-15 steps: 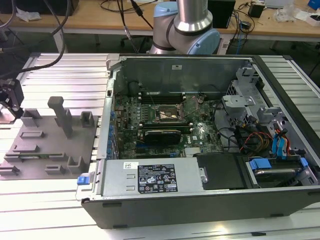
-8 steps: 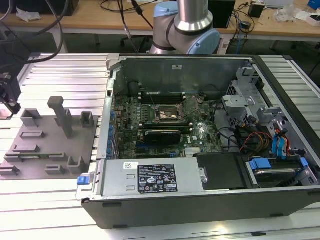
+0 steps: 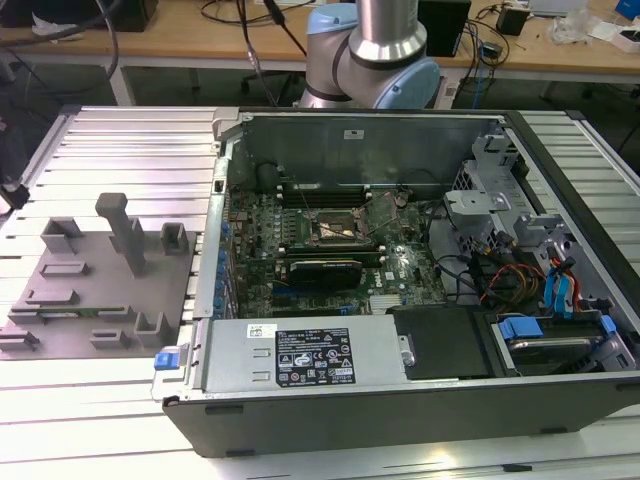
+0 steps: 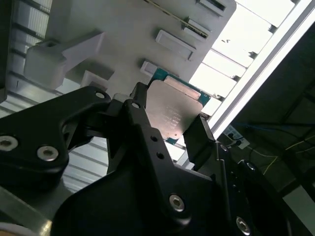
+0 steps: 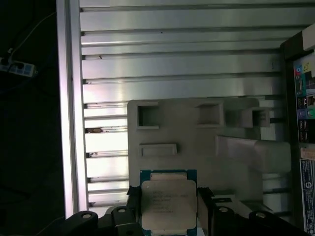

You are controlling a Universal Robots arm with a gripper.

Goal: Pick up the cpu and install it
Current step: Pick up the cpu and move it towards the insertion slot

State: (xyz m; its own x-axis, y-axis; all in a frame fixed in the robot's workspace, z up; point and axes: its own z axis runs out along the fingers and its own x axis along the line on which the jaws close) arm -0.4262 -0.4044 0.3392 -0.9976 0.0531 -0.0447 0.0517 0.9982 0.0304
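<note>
- Centrally, in both wrist views, the cpu (image 5: 169,209) (image 4: 173,110) sits in the gripper (image 5: 168,196), silvery top up, with the jaws clamped on two opposite edges.
- The grey tray (image 5: 197,147) lies below the cpu, on the slatted table (image 5: 172,64).
- In the exterior view, the open case (image 3: 400,140) stands to the exterior view's right of the tray.
- The case's side wall stands between tray and socket (image 3: 335,228).
- The arm (image 3: 385,45) rises behind the case.

The cpu (image 5: 169,204) is silvery with a teal-green border, the gripper (image 4: 170,118) black, the tray (image 5: 197,142) plain grey, the table (image 5: 172,64) silver-striped.
</note>
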